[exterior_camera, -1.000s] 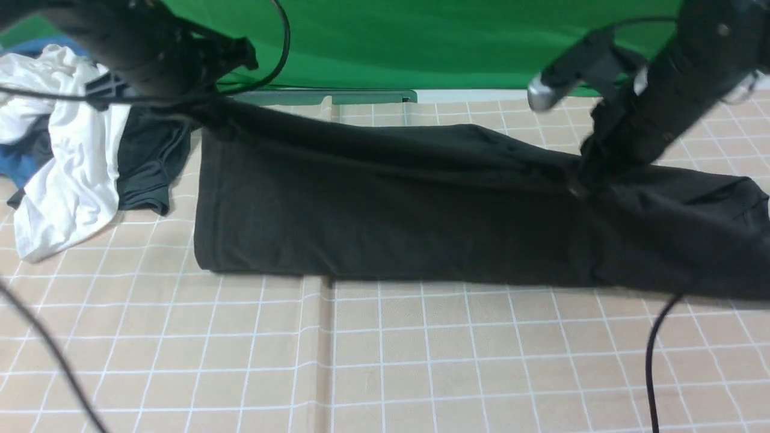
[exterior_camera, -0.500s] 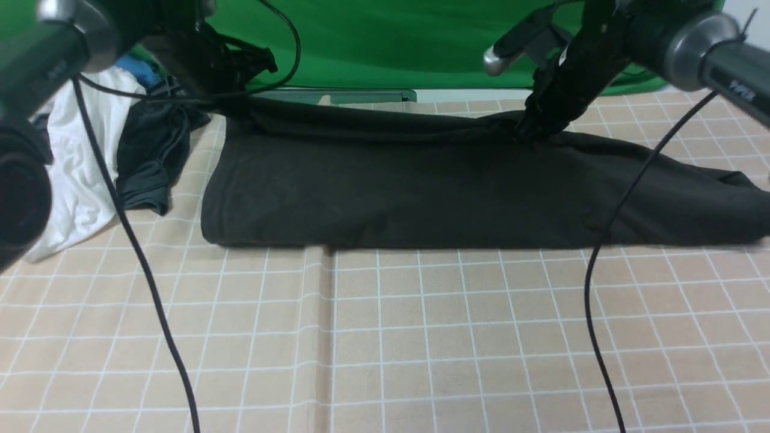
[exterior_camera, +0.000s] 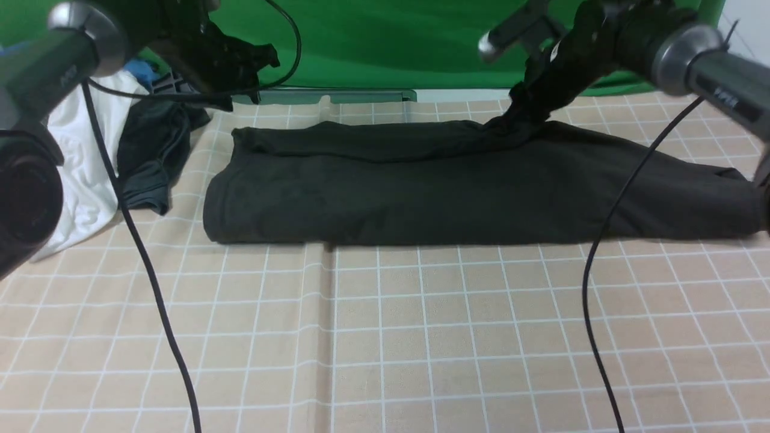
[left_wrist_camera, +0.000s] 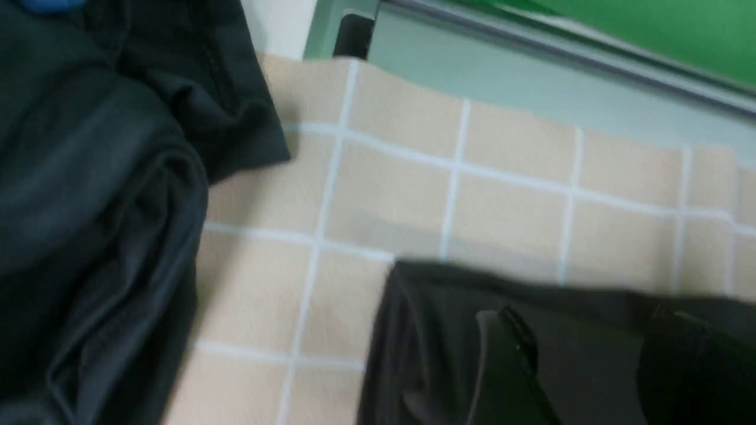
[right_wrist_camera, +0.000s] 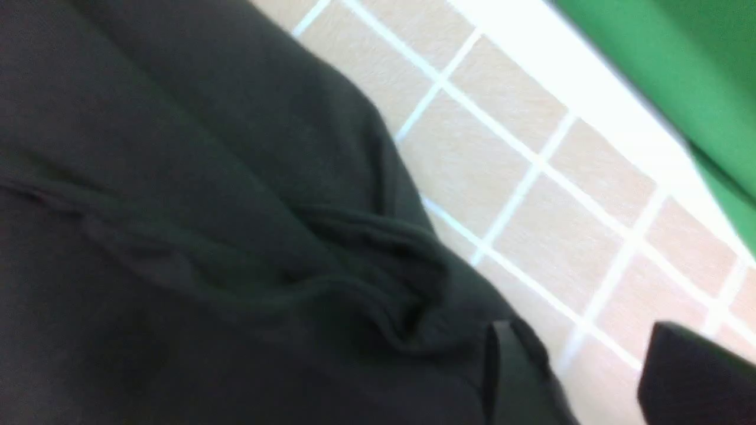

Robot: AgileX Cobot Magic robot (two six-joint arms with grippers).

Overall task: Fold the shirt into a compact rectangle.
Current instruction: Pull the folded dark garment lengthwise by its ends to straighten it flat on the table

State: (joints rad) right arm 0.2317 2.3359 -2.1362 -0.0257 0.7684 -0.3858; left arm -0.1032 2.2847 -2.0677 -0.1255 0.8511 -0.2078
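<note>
Large black T-shirt [exterior_camera: 457, 186] lies folded in a long band across the far half of the beige checked tablecloth [exterior_camera: 421, 337]. Left gripper [left_wrist_camera: 585, 336] hangs over its far left corner, jaws parted and empty; right gripper [right_wrist_camera: 579, 360] at its far edge, jaws apart, holding nothing

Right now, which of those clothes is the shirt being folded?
Start at the beige checked tablecloth before the green backdrop. Across its far half lies the shirt, a long black band folded lengthwise. Unlike the crumpled white cloth and grey garment heaped at its left end, it lies flat and is far bigger.
</note>
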